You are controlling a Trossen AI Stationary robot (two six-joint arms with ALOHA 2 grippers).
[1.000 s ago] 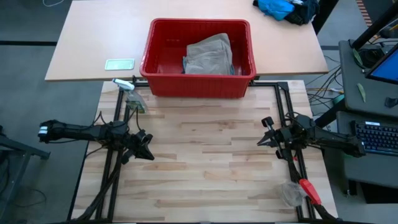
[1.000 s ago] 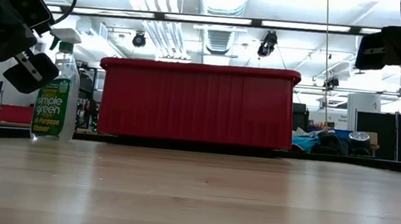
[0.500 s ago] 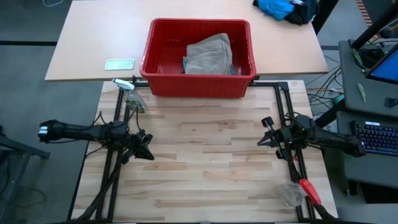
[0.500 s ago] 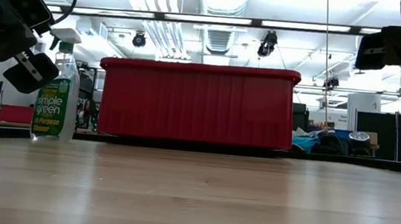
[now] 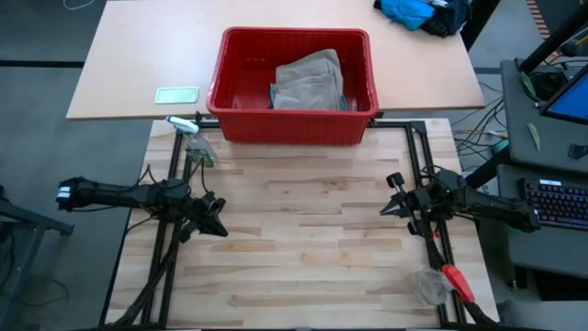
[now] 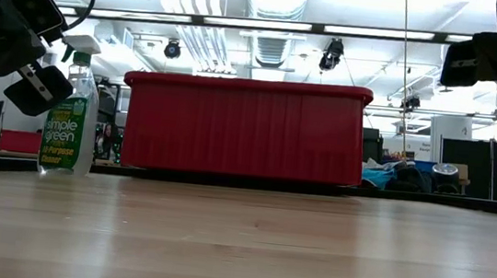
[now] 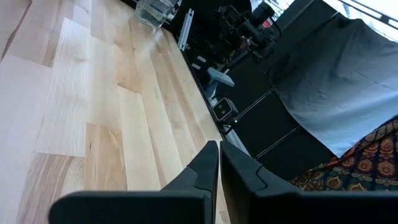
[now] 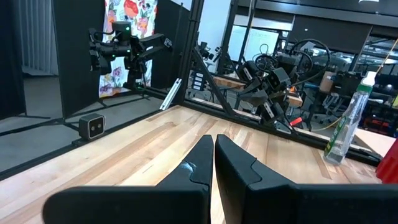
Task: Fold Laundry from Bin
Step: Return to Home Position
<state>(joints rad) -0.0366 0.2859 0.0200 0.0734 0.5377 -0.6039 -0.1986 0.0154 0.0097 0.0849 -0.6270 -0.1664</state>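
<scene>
Laundry and grippers are sitting well apart. Left gripper is hovering over the wood table at 9 o'clock, fingers together. Right gripper is hovering at 3 o'clock, fingers together too. Spray bottle is standing at 10 o'clock. Red bin is sitting at 12 o'clock, holding the folded laundry, khaki on top, toward its right side. Blue cloth heap is lying beyond at 1 o'clock.
</scene>
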